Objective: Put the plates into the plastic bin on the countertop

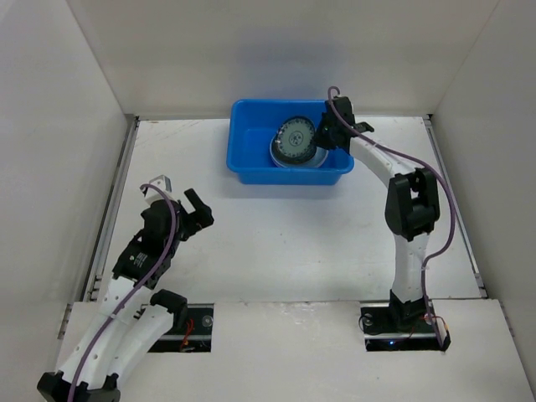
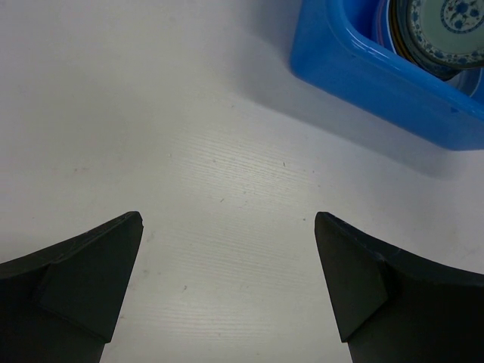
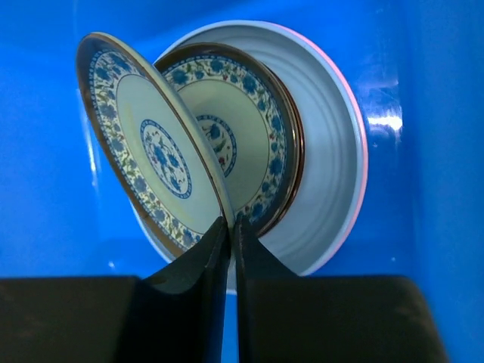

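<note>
The blue plastic bin (image 1: 249, 164) stands at the back of the white countertop (image 1: 285, 243). My right gripper (image 3: 231, 223) reaches into it and is shut on the rim of a small patterned plate (image 3: 151, 151) with a pale teal centre. The plate is held tilted on edge above a stack. The stack has another small patterned plate (image 3: 253, 136) on a larger pale blue plate (image 3: 325, 166) with a pink rim behind it. From above, the right gripper (image 1: 322, 138) is at the bin's right end beside the plates (image 1: 293, 141). My left gripper (image 1: 199, 211) is open and empty over bare countertop.
White walls enclose the countertop on three sides. In the left wrist view the open fingers (image 2: 83, 280) frame bare white surface, with the bin's near corner (image 2: 355, 72) and the stacked plates (image 2: 446, 23) at the upper right.
</note>
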`<state>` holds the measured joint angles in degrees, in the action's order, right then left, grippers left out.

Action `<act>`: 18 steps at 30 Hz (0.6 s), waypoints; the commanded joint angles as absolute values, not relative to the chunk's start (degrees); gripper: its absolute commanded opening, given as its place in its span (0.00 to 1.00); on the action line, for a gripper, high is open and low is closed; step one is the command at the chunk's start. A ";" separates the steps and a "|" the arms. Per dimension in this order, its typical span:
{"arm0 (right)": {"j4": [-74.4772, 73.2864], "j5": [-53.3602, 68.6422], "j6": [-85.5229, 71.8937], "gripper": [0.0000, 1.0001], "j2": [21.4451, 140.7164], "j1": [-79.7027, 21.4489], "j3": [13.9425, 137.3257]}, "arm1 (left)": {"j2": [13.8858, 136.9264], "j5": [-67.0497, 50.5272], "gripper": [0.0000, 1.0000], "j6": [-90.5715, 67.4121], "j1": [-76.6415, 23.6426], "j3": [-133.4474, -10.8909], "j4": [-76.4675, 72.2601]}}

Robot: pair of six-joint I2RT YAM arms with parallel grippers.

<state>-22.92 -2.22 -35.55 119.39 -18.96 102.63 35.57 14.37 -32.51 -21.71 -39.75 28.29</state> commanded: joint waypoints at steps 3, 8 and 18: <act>-23.73 -5.71 -33.22 0.23 120.15 -20.08 107.14 | 33.40 14.50 1.00 -33.22 -20.70 -38.85 29.71; -23.82 -8.35 -32.52 0.48 118.31 -20.52 105.39 | 33.57 14.06 1.00 -32.78 -20.08 -38.50 30.32; -22.42 -20.72 -25.68 0.80 101.45 -25.87 100.38 | 34.89 13.97 1.00 -31.73 -20.87 -40.17 30.85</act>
